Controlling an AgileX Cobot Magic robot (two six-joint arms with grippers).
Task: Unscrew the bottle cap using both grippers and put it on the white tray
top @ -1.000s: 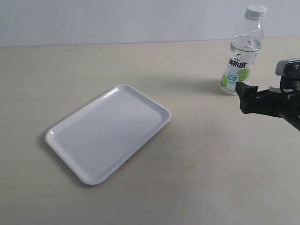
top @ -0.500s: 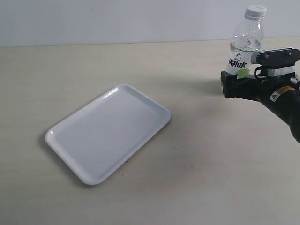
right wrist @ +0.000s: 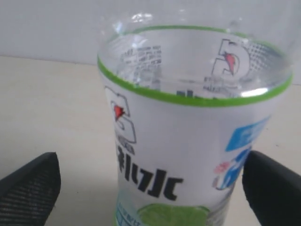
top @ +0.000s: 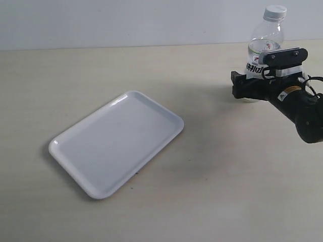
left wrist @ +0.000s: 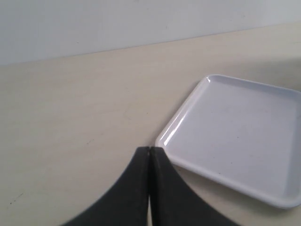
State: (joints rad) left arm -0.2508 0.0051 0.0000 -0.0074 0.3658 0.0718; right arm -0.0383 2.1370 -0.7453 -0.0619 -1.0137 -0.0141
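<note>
The pale beige table [top: 151, 212] takes up nearly everything I can see, running back to a plain light wall. On it, toward the left, lies the white tray [top: 116, 142], set at a slant with nothing in it; the left wrist view shows one glossy corner of the tray [left wrist: 235, 136] just beside the left gripper [left wrist: 149, 155], whose two black fingers are pressed together with no gap and nothing between them. That gripper does not appear in the exterior view. Over at the far right stands the bottle [top: 264, 48], upright, well apart from the tray. The right gripper [top: 250, 85] sits at its lower label, jaws spread wide, and the right wrist view shows a finger [right wrist: 30, 188] on each side of the bottle [right wrist: 188, 136] with clear space between pads and plastic. Smallest of all, the bottle cap [top: 275, 11] is on the bottle's neck.
</note>
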